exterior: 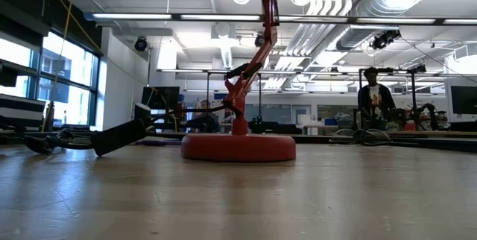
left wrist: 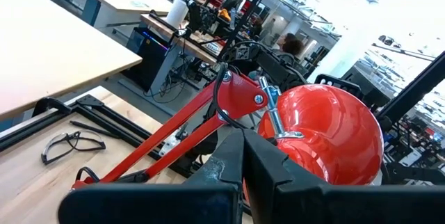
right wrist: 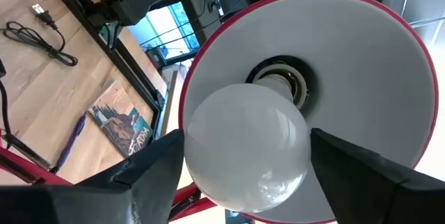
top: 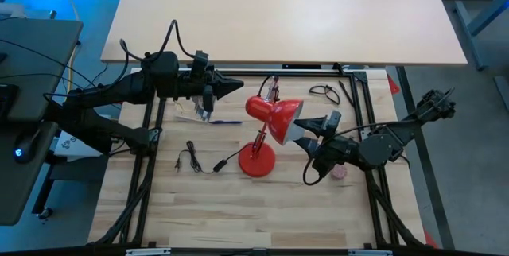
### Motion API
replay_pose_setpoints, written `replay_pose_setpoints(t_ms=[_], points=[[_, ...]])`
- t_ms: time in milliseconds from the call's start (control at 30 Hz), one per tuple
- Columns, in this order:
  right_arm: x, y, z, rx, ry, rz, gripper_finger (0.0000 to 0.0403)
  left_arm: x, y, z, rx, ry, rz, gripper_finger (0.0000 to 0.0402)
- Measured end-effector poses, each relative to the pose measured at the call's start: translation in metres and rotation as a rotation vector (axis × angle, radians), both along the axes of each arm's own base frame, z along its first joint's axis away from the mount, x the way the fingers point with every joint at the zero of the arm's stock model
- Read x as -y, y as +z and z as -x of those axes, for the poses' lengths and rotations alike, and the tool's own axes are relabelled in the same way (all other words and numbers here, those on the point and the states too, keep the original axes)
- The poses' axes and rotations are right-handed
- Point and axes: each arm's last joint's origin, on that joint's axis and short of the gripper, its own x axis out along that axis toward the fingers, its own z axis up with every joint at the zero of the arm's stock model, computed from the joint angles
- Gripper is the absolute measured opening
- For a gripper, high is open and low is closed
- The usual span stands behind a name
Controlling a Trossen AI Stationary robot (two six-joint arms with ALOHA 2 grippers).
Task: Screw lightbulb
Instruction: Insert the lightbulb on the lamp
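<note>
Lightbulb [right wrist: 245, 147]: seated in the socket inside the red lamp's shade [right wrist: 361, 64], flanked by the right gripper's fingers [right wrist: 149, 172].
Right gripper [top: 305, 135]: jaws spread wide around the bulb; contact cannot be told.
Left gripper [top: 236, 86]: jaws closed, empty, near the table's back edge.
Lamp base [top: 257, 159]: set mid-table.

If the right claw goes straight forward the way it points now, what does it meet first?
Probably the lightbulb, which sits between the right claw's open fingers, base toward the socket inside the red lamp's shade. Depth is unclear; the fingers may already touch it.
</note>
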Motion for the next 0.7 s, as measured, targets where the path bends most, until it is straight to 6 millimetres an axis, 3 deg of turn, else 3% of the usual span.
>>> replay_pose_setpoints(t_ms=[700], points=[[-0.003, 0.013, 0.010, 0.093, -0.031, -0.056, 0.0251, 0.000, 0.000, 0.000, -0.002, -0.001, -0.017, 0.0000]])
